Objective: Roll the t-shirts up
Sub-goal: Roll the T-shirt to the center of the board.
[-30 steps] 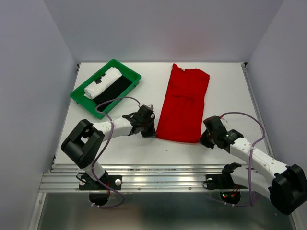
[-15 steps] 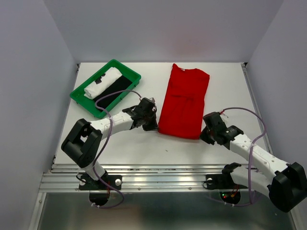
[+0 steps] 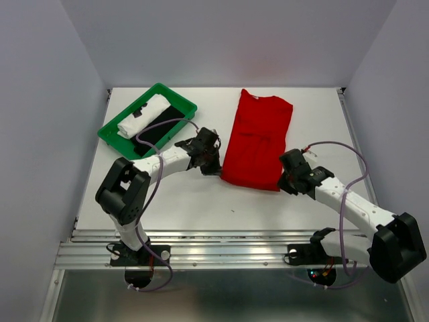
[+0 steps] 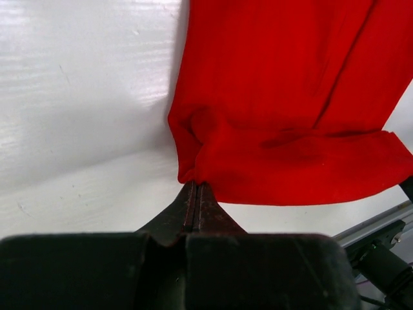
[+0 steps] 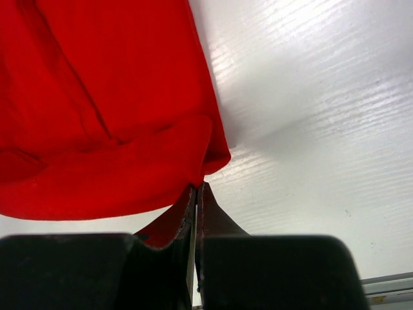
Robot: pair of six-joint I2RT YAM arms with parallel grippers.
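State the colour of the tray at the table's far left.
The tray is bright green, seen best in the top external view.

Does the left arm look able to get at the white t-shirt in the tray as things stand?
Not right away, probably. The left gripper is shut on the near corner of the red t-shirt and would have to let go first. The white t-shirt in the green tray lies close by, nothing between.

White table [image 3: 201, 201], glossy, lightly scuffed. Carries two things directly: red t-shirt [image 3: 258, 137], folded into a long strip right of centre, collar toward the far edge, near hem turned back onto itself; green tray [image 3: 127, 109] far left, angled, well apart from the shirt.
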